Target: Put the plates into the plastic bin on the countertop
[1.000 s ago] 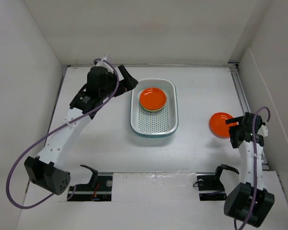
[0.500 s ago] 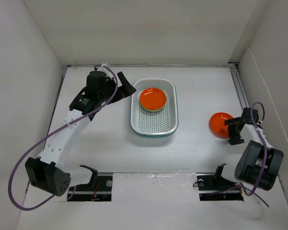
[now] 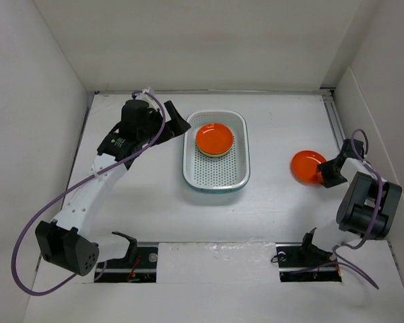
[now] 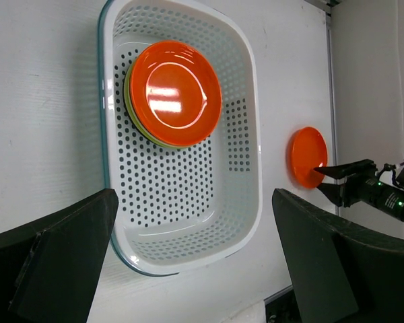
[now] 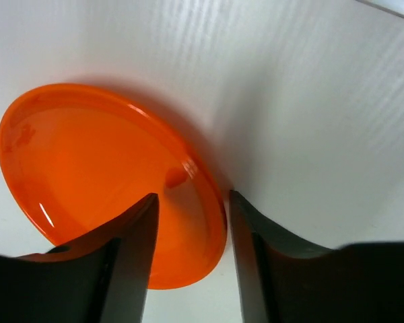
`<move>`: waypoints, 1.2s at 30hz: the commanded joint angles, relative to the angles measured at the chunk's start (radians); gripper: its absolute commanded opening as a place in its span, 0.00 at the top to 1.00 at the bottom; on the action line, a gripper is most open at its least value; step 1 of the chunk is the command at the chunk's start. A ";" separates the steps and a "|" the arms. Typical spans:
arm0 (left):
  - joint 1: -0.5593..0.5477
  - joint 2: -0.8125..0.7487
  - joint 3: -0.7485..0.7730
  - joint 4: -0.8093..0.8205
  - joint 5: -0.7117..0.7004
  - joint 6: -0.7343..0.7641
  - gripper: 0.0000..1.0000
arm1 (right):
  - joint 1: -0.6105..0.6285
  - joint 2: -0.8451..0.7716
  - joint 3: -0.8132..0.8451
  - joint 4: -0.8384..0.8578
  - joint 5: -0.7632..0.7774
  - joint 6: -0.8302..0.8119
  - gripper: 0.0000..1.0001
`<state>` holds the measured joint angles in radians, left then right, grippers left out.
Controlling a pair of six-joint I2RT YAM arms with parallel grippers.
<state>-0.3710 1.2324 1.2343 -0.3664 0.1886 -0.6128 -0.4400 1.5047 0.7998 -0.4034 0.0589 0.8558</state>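
Plastic bin (image 3: 216,173) holds stacked plates (image 3: 214,138), orange topmost.

Enclosure, white throughout. Countertop (image 3: 155,202): flat, plain, matte. Far wall (image 3: 209,40), left wall (image 3: 27,121) and right wall (image 3: 384,81): bare upright panels that meet at the far corners. Grey rail (image 3: 335,128): runs along the surface's right edge. Lighting: even, with soft shadows.

Orange plate (image 5: 81,168) (glossy) on the countertop (image 5: 296,94), rim between the parted jaws.
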 commanded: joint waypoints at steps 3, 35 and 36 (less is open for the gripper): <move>0.001 -0.030 0.031 0.003 -0.034 0.024 0.00 | 0.013 0.089 0.114 0.000 -0.047 -0.075 0.54; 0.138 -0.011 0.018 -0.023 -0.104 -0.005 0.00 | 0.490 -0.171 0.501 -0.103 -0.039 0.010 1.00; 0.167 -0.002 0.017 -0.023 -0.078 -0.005 0.00 | 0.521 -0.141 0.518 -0.094 -0.074 -0.006 1.00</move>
<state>-0.2649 1.2243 1.2392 -0.4084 0.0925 -0.6029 0.0055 1.2976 1.2644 -0.5114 0.0475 0.8532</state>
